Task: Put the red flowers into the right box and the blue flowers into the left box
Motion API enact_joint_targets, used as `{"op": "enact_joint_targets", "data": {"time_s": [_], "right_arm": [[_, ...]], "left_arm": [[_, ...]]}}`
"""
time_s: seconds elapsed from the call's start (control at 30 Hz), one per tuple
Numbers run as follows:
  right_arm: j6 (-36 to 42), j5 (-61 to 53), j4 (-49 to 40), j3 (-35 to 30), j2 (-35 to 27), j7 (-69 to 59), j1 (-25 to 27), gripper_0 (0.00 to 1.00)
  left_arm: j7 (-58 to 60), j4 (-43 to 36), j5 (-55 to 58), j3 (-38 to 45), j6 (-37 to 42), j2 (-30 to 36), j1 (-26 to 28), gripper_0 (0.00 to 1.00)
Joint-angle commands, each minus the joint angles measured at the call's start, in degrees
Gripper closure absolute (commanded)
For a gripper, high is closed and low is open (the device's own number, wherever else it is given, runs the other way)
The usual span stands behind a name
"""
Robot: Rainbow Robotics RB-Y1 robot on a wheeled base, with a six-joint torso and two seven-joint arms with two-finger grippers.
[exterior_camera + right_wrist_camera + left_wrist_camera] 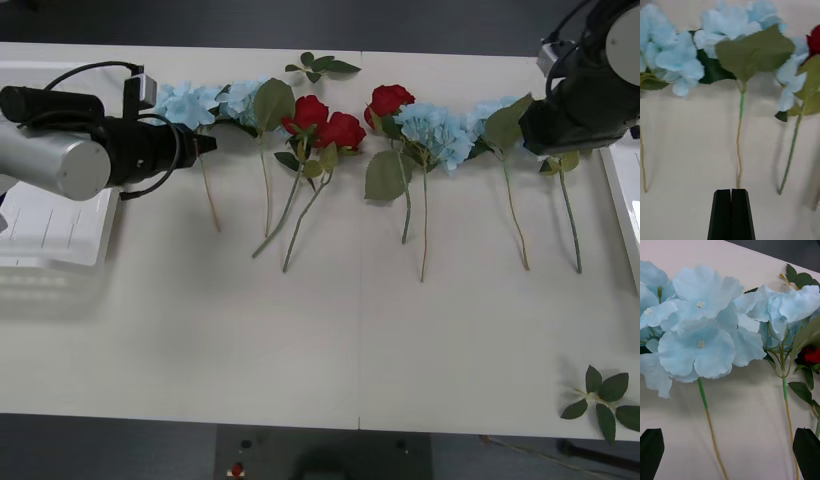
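Blue flowers [185, 100] and red flowers [342, 130] lie in a row across the far half of the table, stems pointing toward me. My left gripper [207, 143] hovers open beside the leftmost blue flower [700, 345], whose thin stem [711, 427] runs between its black fingers [651, 453]. My right gripper [731, 197] is shut on nothing, above the table near the stem end of a blue flower [739, 26] with a large leaf [756, 50]. The right arm [585, 100] stands at the far right. The left box [60, 230] lies under the left arm. The right box [625, 215] shows as a white edge.
A loose green leaf sprig [320, 66] lies at the table's far edge and another sprig [603, 395] near the front right corner. The near half of the table [300, 350] is mostly bare.
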Motion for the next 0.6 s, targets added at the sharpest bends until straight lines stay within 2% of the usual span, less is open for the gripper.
{"op": "enact_joint_targets", "data": {"time_s": [0.03, 0.23, 0.47, 0.6], "right_arm": [[0.01, 0.16, 2.92, -0.33, -3.02, -3.94, -1.60, 1.00], [-0.70, 6.75, 7.13, -0.33, -3.54, -3.23, 0.51, 1.00], [-1.14, 11.93, 3.79, -0.33, -3.72, -3.94, 2.62, 1.00], [-1.05, 12.28, 2.04, -0.33, -3.90, -4.64, 3.32, 1.00]], "left_arm": [[5.45, 2.11, -3.17, -0.98, -0.47, -0.79, -2.22, 0.00], [10.02, 7.74, -6.95, -6.08, -0.47, -2.46, -6.44, 0.00], [10.55, 16.17, -10.46, -9.33, -1.96, -7.03, -10.48, 0.00], [10.72, 17.14, -11.52, -9.33, -2.40, -7.99, -10.84, 0.00]]}}
